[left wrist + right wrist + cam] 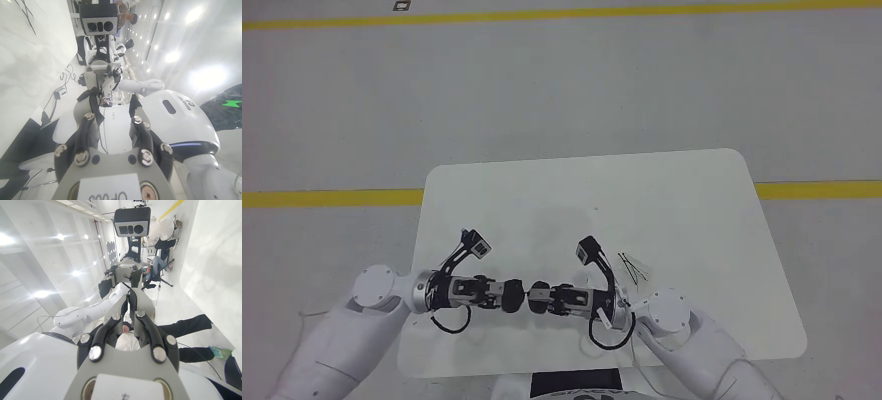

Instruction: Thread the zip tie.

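Over the near half of the table [672, 200]: both arms are held folded, elbows out, so that the two grippers are turned toward each other, almost tip to tip, above the white top.
Left gripper [114, 102]: its fingers [134, 106] are seen spread well apart and a thin black strip from the right gripper runs between them. It is released and grips nothing.
Right gripper [129, 298]: its fingers are drawn close together with only a thin slit between them. A thin black zip tie is seen pinched there, sticking out toward the left gripper.
Other zip ties [632, 267]: a few thin black strips are laid flat on the table, crossing one another in a loose bunch.
Place of these other zip ties: they are found on the right arm's side, near its wrist and a little farther from the robot than the arm itself. They are apart from both grippers and touched by neither.
From the left wrist: the strips can be seen on the white surface, beyond the right gripper.
Surroundings: the table is white with rounded corners. It is set on a grey floor [542, 100] which is marked with yellow lines [542, 15].
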`<state>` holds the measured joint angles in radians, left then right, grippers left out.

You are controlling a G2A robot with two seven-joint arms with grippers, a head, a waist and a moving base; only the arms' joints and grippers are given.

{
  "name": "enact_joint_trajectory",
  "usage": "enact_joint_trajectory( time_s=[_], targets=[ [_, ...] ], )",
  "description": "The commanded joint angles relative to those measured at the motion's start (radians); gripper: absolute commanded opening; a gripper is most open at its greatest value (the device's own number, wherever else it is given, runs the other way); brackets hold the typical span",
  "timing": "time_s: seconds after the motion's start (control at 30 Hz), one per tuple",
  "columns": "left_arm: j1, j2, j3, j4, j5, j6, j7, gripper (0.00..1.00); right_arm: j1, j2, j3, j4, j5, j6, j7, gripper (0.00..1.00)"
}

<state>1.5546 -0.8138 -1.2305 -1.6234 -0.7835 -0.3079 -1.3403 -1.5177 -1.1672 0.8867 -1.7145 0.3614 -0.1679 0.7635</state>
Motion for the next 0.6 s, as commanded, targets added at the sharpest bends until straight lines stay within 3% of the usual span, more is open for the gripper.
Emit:
enact_joint_trajectory(
  time_s=[0.0, 0.23, 0.57],
  targets=[
    [0.005, 0.001, -0.004, -0.002, 0.001, 0.0, -0.002, 0.32, -0.001, 0.001, 0.0, 0.0, 0.001, 0.0, 0.001, 0.0],
    [0.02, 0.003, -0.009, -0.019, 0.008, -0.002, -0.004, 0.27, 0.0, 0.0, -0.01, 0.001, 0.004, 0.003, -0.004, 0.0],
    [0.03, 0.005, -0.014, -0.023, 0.016, -0.002, -0.009, 0.12, -0.005, 0.001, -0.013, -0.004, 0.011, -0.01, -0.01, 0.0]
  ],
)
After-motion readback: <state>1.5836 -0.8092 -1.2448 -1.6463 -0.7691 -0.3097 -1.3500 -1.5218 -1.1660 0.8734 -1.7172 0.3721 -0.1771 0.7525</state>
